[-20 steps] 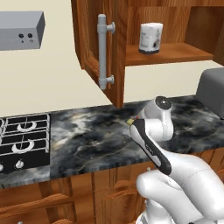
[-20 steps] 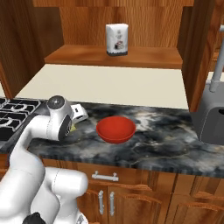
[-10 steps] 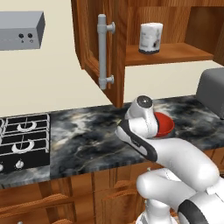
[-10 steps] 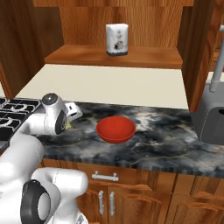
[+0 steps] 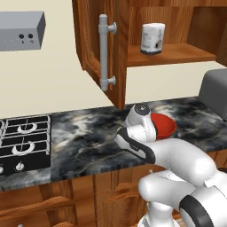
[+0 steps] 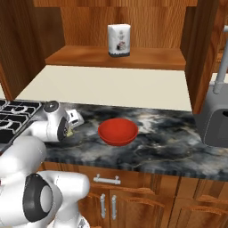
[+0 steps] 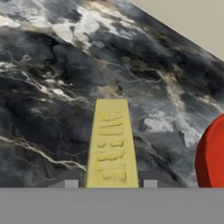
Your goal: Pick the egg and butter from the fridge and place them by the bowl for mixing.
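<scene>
A pale-yellow stick of butter (image 7: 111, 144) sits between my two dark fingertips (image 7: 70, 180), held lengthwise over the dark marble counter (image 7: 52, 87). My gripper (image 7: 110, 181) is shut on it. In the right base view the gripper (image 6: 69, 126) hangs low over the counter, just left of the red bowl (image 6: 118, 131), with a bit of yellow butter (image 6: 67, 132) showing under it. The bowl's rim (image 7: 212, 153) fills the right edge of the hand view. In the left base view the bowl (image 5: 165, 124) shows behind my arm. The egg and the fridge are out of view.
A gas stove (image 5: 22, 137) lies at the counter's left end. A grey toaster (image 6: 213, 120) stands at the right. A white canister (image 6: 119, 40) stands on the wooden shelf above. An open cupboard door with a metal handle (image 5: 104, 53) hangs over the counter.
My arm has folded lower over the counter with the butter still in the gripper. More of the red bowl now shows in the left base view.
</scene>
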{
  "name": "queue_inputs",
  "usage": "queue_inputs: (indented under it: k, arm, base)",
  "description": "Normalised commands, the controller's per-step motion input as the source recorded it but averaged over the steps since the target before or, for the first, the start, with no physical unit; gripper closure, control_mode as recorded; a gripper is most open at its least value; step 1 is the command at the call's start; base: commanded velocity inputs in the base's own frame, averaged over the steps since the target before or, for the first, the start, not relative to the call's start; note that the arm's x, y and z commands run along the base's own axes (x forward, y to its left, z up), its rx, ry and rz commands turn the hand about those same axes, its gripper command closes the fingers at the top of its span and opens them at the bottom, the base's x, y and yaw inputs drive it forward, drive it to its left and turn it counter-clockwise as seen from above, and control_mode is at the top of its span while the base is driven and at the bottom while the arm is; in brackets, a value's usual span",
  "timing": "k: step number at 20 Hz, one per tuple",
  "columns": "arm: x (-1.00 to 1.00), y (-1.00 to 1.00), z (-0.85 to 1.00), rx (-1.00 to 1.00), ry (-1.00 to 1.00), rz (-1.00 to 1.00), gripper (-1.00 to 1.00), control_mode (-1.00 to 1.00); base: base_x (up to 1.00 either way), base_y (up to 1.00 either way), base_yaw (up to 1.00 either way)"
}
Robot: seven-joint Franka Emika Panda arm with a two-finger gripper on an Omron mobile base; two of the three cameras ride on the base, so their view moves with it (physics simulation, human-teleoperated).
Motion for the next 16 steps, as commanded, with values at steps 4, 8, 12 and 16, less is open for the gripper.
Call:
queue_inputs:
  k: [4,8,12,16]
  arm:
    - [0.03,0.00,-0.42,0.00,0.00,0.00,1.00,-1.00]
    - [0.18,0.01,-0.18,0.00,0.00,0.00,1.00,-1.00]
    - [0.35,0.00,-0.05,0.00,0.00,0.00,1.00,-1.00]
    - [0.38,0.00,-0.07,0.00,0.00,0.00,1.00,-1.00]
  base:
    - [0.00,0.00,0.00]
    - [0.00,0.00,0.00]
    - [0.00,0.00,0.00]
    - [0.00,0.00,0.00]
